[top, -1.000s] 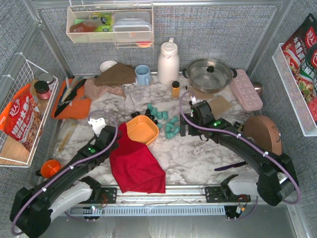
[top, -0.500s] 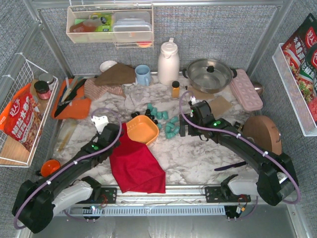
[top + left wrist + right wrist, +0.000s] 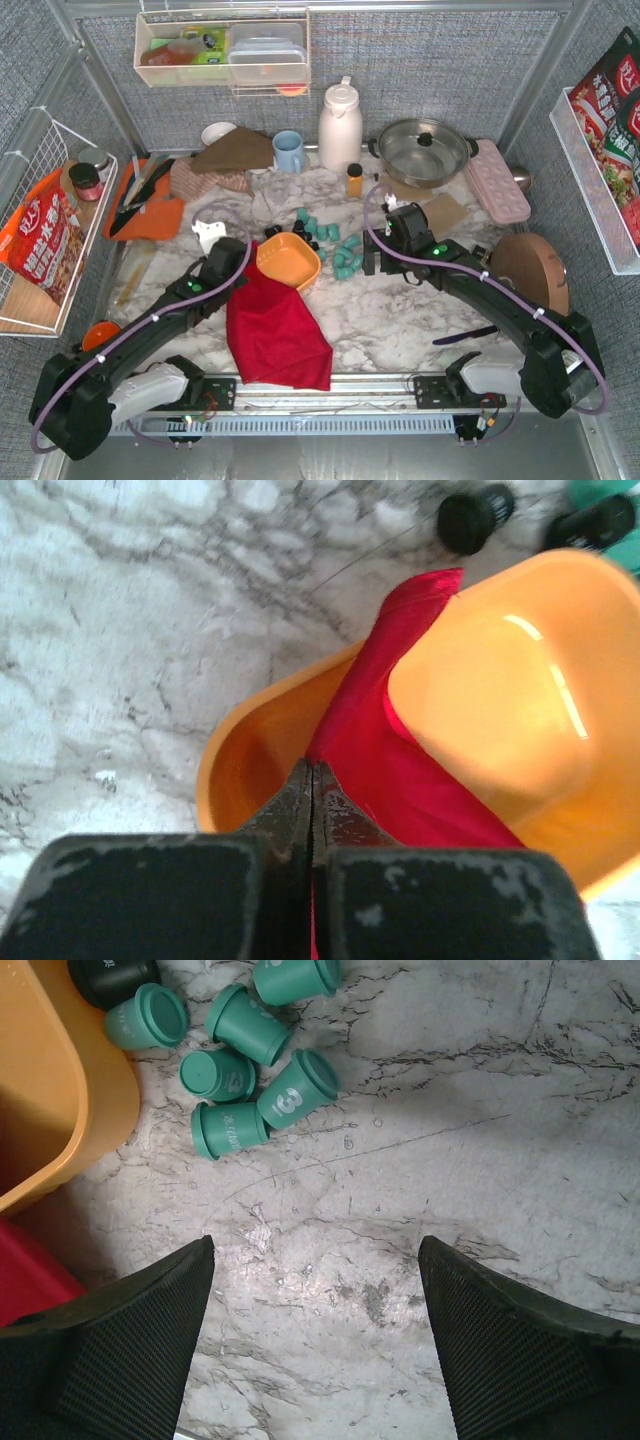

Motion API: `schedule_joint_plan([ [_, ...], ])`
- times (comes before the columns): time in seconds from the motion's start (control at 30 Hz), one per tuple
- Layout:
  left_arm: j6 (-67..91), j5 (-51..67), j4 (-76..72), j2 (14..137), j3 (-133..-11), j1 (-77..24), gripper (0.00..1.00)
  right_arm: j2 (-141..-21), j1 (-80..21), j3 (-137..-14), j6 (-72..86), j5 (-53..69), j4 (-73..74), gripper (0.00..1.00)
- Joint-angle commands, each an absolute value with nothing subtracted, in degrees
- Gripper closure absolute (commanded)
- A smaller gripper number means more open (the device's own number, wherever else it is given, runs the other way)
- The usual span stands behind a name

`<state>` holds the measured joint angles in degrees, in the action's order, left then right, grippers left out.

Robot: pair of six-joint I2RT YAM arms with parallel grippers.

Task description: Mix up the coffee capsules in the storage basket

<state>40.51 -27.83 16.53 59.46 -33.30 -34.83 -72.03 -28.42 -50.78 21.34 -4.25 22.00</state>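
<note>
Marble-patterned bench (image 3: 400,310), enclosed by grey woven panels. Kitchenware crowded its 12 o'clock edge and the centre served as the work area.

1. red cloth (image 3: 275,330). Largest loose item. It lay spread at 6 o'clock of the basket, with its top corner drawn up across the basket and over the far rim. It was probably held that way to get it clear of the basket before any capsule went in.

2. storage basket (image 3: 292,262). Orange and shallow, with no capsules inside. It sat just left of bench centre, between the two arms and within reach of either.

3. left jaws. Clenched on a fold of the red cloth, at the basket's 9 o'clock rim in the top view. The wrist view did not show whether the rim itself was also pinched.

4. right jaws. Released and spread wide, grasping nothing, low over bare marble at 3 o'clock of the basket. They were probably stationed there to collect capsules.

5. coffee capsules (image 3: 250,1080). Mostly teal, a few black. All lay on the bench outside the basket, scattered from its 12 to its 3 o'clock. In the right wrist view a teal cluster lay at 11 o'clock of the right jaws, near but beyond the tips and not between them. Two black pods (image 3: 475,515) lay at 1 o'clock of the left jaws, past the basket's far rim. The mixing had barely begun.
</note>
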Motion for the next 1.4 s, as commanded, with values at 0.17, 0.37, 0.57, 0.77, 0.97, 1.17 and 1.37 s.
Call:
schedule_joint_plan([
  [0.17, 26.2, -17.2, 18.5, 57.9, -48.8, -34.8, 1.00, -70.6, -28.4, -52.0, 21.3, -4.9, 23.2, 0.12],
  [0.37, 23.8, -10.3, 24.7, 60.5, -63.2, -34.8, 1.00, -69.9, -28.4, -53.1, 21.7, -4.8, 24.4, 0.12],
  [0.57, 23.3, -7.8, 30.8, 63.9, -72.6, -34.8, 1.00, -69.6, -28.5, -54.0, 21.2, -3.9, 25.3, 0.12],
  [0.77, 21.8, -9.7, 34.4, 64.3, -79.7, -34.8, 1.00, -69.4, -28.6, -54.5, 20.0, -3.2, 25.9, 0.12],
  [0.97, 15.8, -15.9, 37.7, 68.6, -91.8, -34.8, 1.00, -70.2, -29.0, -56.3, 19.4, -2.6, 26.3, 0.12],
  [1.17, 9.9, -22.6, 32.6, 76.5, -101.4, -33.3, 1.00, -71.3, -29.7, -59.9, 19.5, -2.2, 26.8, 0.12],
  [1.37, 7.2, -23.0, 29.3, 85.8, -118.8, -25.9, 1.00, -71.2, -30.0, -61.5, 18.9, -2.4, 28.0, 0.12],
])
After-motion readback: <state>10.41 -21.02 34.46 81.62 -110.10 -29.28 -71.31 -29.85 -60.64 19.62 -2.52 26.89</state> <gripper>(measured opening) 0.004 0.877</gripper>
